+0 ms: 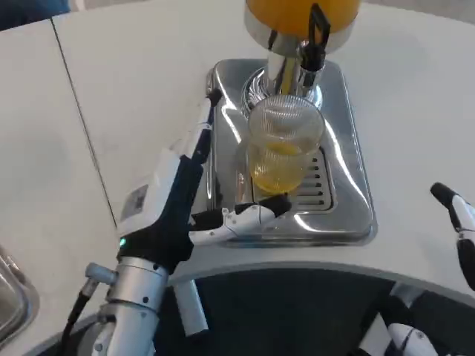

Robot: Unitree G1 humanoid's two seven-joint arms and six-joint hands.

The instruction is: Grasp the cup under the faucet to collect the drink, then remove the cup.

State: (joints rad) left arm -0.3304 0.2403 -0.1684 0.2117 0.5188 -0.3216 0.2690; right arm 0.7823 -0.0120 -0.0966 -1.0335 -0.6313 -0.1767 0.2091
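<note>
The cup stands on the dispenser's steel tray, right under the faucet, and I see it roughly a third full of orange drink, the ribbed clear wall empty above that. It sits upright over the slotted drain at the tray's near side. Above it the tank holds plenty more juice; I can't tell from here whether any is running from the spout just now. My left hand reaches in from the near left, its fingers open beside the foot of the cup, touching or all but touching the near wall; I judge it does not have hold of the cup yet. My right hand waits well off to the right over the bench, and I cannot tell how it is set, since only its tip shows. I take this to be the collecting step, with the removal yet to come. Next I'd want the fill level higher and the flow stopped, then a level pull toward me, slow, keeping the cup upright so nothing slops over the rim or catches the tray's lip.
</note>
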